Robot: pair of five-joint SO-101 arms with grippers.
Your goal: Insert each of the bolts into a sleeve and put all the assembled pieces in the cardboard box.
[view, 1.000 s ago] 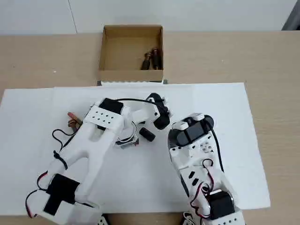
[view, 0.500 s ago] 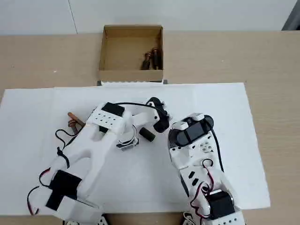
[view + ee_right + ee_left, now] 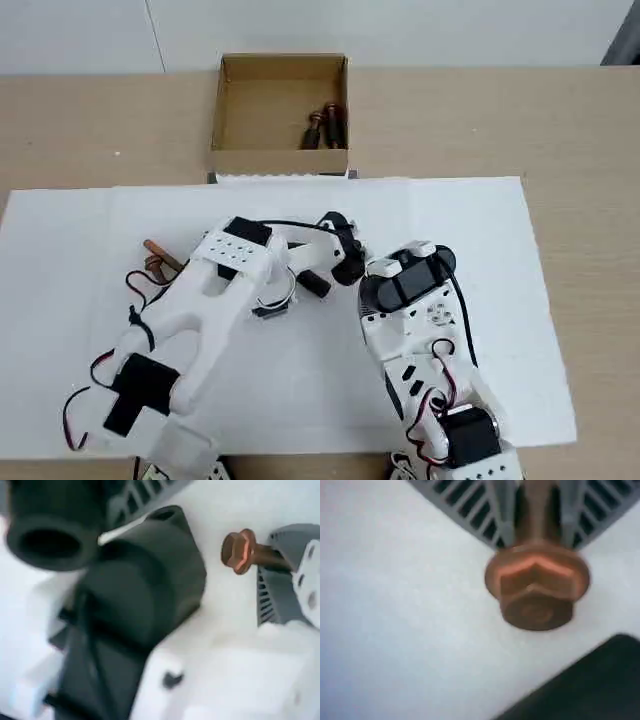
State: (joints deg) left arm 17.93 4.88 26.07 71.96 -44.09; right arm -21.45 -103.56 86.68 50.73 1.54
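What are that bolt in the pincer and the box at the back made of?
The bolt looks like copper-coloured metal, perhaps plated: its hex head has a soft sheen. The cardboard box is plain brown cardboard, matte, with folded walls.

Wooden table (image 3: 520,120). White sheet (image 3: 480,230) covers its near part. Cardboard box (image 3: 280,160) sits at the sheet's far edge.

the left pincer (image 3: 267,560) clamps a copper bolt (image 3: 239,551) by its shank between grey ribbed fingers (image 3: 265,600). the hex head sticks out past the pincer's tips, above a white surface (image 3: 220,612). just off the head sits a bulky black housing (image 3: 140,580). beyond that, farther from the pincer, a black sleeve (image 3: 47,540) shows its open bore, with a grey ribbed part (image 3: 137,497) close behind it.
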